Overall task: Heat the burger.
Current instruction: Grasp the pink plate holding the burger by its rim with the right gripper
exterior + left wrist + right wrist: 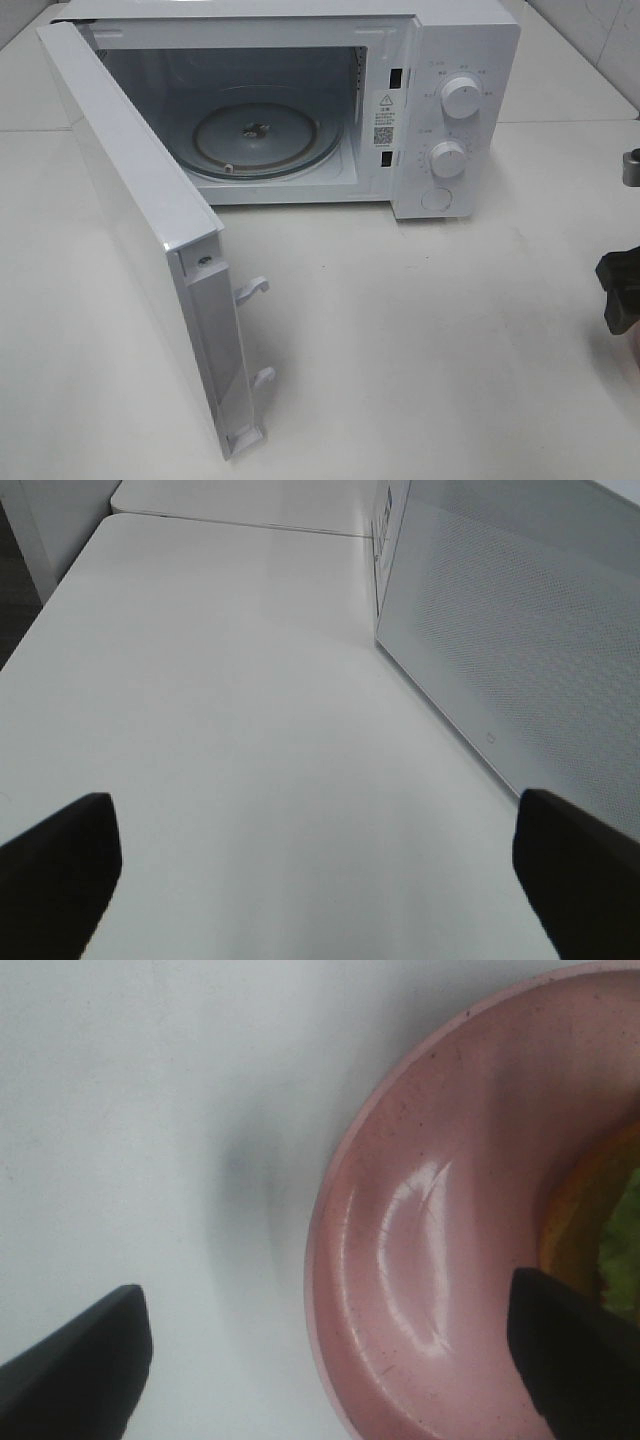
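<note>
Nearest from above, the microwave door [140,230] hangs open at the near left; the microwave [490,60] stands far, glass turntable [265,135] inside. Left wrist view: my left jaws stand wide over the tabletop [220,730], beside that door. Right wrist view: my right jaws spread wide, straddling the rim of the pink plate [420,1290]; the burger [585,1218] sits on that plate, partly hidden.

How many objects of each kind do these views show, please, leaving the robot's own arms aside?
Microwave: 1
Dials: 2
Glass turntable: 1
Pink plate: 1
Burger: 1
Total: 6
</note>
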Tool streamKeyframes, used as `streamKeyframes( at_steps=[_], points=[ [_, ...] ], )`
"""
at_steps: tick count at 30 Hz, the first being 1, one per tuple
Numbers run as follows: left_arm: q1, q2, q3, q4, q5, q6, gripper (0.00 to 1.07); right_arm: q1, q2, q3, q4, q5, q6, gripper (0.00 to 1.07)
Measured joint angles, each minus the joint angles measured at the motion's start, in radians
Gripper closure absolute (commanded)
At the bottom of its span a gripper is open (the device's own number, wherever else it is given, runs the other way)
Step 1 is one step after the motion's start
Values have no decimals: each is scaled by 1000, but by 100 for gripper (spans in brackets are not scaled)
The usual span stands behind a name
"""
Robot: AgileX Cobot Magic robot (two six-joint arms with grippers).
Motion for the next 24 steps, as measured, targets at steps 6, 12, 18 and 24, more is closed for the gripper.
streamKeyframes(
  at_steps=[6, 12, 18, 24],
  points=[
    [0, 0, 0, 0, 0, 0, 6, 0, 42, 39, -31, -69, 36, 20],
    [0, 0, 0, 0, 0, 0, 6, 0, 120, 45, -34, -106, 42, 21],
    [0, 0, 0, 0, 0, 0, 6, -19, 182, 45, -34, -148, 44, 23],
    [0, 0, 0, 0, 0, 0, 6, -36, 199, 45, -37, -163, 53, 24]
  ],
)
